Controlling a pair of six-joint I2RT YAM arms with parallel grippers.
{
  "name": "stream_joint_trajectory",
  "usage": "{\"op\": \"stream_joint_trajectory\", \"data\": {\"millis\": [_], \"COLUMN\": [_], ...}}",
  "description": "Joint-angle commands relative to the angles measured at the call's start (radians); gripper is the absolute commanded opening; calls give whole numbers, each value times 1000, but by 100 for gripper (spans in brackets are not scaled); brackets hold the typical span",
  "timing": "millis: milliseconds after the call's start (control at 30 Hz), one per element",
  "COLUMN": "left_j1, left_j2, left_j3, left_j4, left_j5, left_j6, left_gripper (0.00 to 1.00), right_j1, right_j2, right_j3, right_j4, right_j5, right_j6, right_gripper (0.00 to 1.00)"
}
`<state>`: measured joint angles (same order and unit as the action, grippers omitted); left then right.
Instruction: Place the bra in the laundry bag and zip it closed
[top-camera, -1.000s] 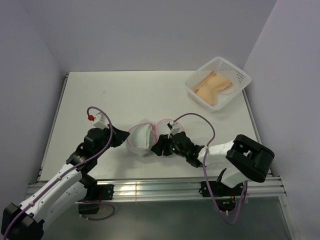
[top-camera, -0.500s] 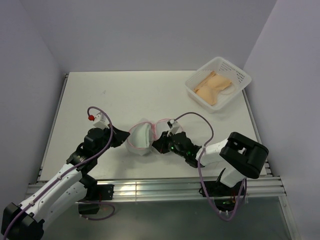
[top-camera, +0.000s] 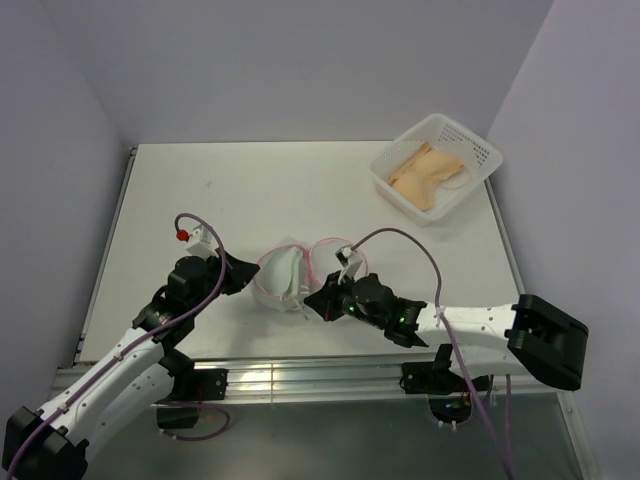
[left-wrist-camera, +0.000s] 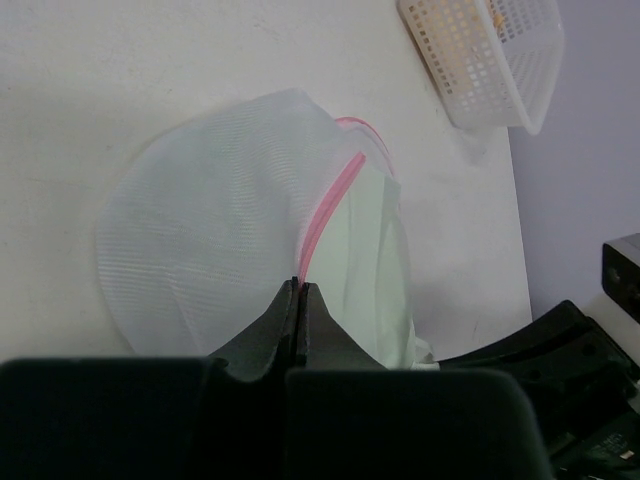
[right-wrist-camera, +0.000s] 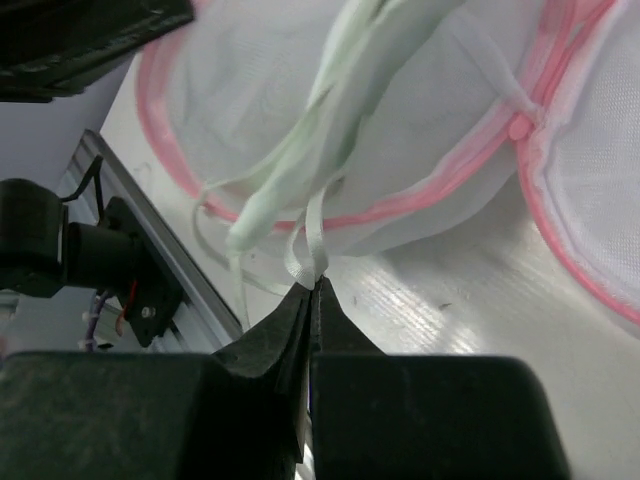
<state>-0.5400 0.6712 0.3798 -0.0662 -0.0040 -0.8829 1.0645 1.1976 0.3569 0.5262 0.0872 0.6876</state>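
Note:
The laundry bag (top-camera: 280, 272), a round white mesh pouch with a pink zipper rim, lies mid-table with its lid flap open to the right. My left gripper (top-camera: 250, 279) is shut on the pink rim at the bag's left side; the left wrist view has the jaws (left-wrist-camera: 301, 286) pinching that rim on the bag (left-wrist-camera: 200, 230). The pale green bra (left-wrist-camera: 378, 262) sits in the opening. Strands of the bra (right-wrist-camera: 335, 100) hang out of the bag (right-wrist-camera: 450, 110). My right gripper (right-wrist-camera: 315, 284) is shut on a white strap of it, at the bag's near right edge (top-camera: 313, 301).
A white perforated basket (top-camera: 481, 151) with peach-coloured garments stands at the far right corner; it also shows in the left wrist view (left-wrist-camera: 495, 70). The aluminium rail (top-camera: 300, 375) runs along the near table edge, just below both grippers.
My right gripper has shut on the bra strap and shifted slightly toward the near edge. The right arm's elbow has swung out to the right. The left arm has stayed put.

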Motion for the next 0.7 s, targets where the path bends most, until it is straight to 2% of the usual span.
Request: {"op": "stream_joint_trajectory", "data": {"millis": [0,167,533,667], "left_j1": [5,5,5,5], "left_j2": [-6,1,-8,-18], "left_j3": [18,25,25,24], "left_j4": [25,16,20,31], "left_j5": [10,10,15,15], "left_j6": [30,41,59,53], "left_gripper": [0,0,0,0], "right_j1": [17,14,15,26], "right_j2": [-75,-46,287,382], "right_j3": [95,275,542,597], "right_j4": [-155,-264,-325,-354], "right_j5": [51,94,235,210], "right_j6": [-26,-101,-100,-80], "right_gripper": [0,0,0,0]}}
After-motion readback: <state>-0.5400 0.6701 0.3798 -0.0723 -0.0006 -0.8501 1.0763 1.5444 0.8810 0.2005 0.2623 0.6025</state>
